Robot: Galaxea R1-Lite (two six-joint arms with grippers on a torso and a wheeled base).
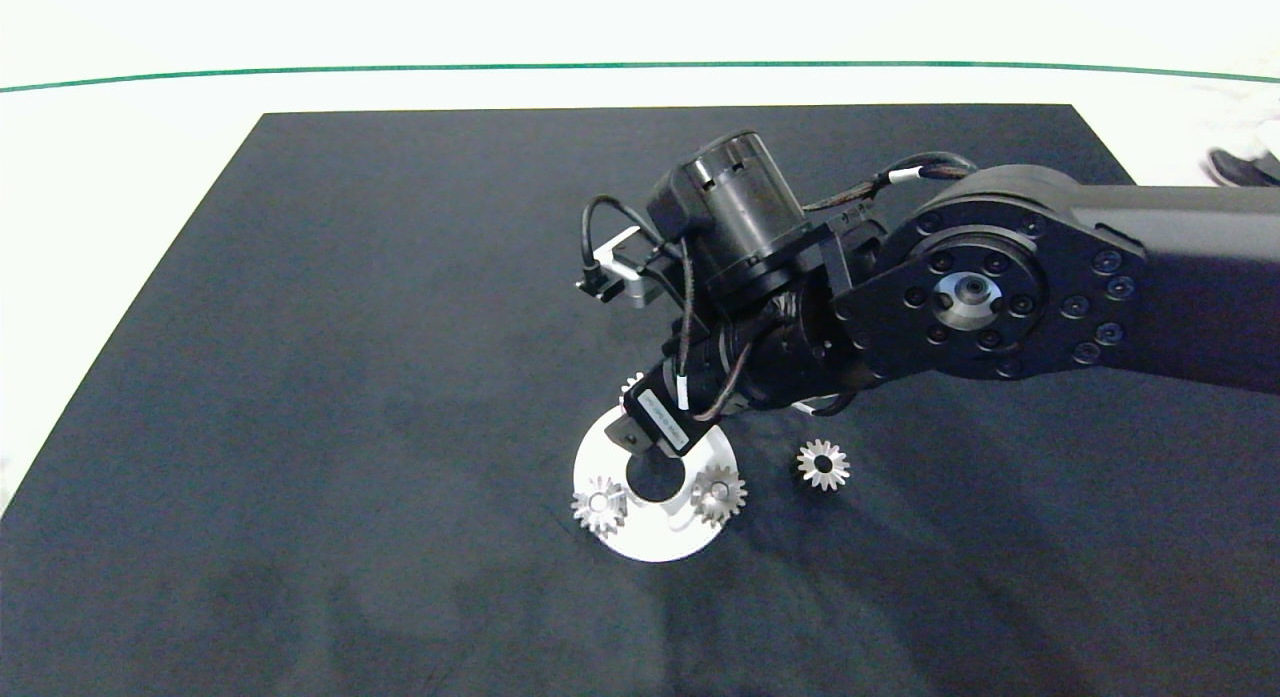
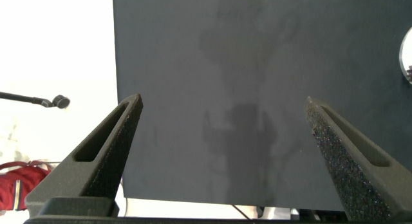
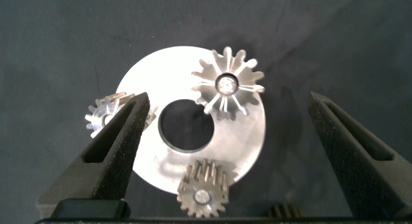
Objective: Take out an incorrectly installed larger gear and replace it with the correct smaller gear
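Four silver gears are lying in view, three of them on one white disc (image 1: 640, 549) with a round hole at its middle, which is resting on the black mat (image 1: 350, 377) covering the table. The larger gear (image 3: 203, 196), star-like with long, slim teeth, is sitting at the disc's far edge, mostly hidden under the right arm in the head view. Two small matching gears (image 1: 600, 505) (image 1: 718, 493) are sitting on the disc's near edge, one on each side of the hole. The smaller gear (image 1: 823, 464), thin and star-like, is lying loose on the mat just to the right of the disc, apart from it. The right gripper (image 3: 226, 98) is hovering above the disc, its jaws spread wide and gripping nothing. The left gripper (image 2: 223, 102) is hanging over bare mat, its jaws also spread and empty.
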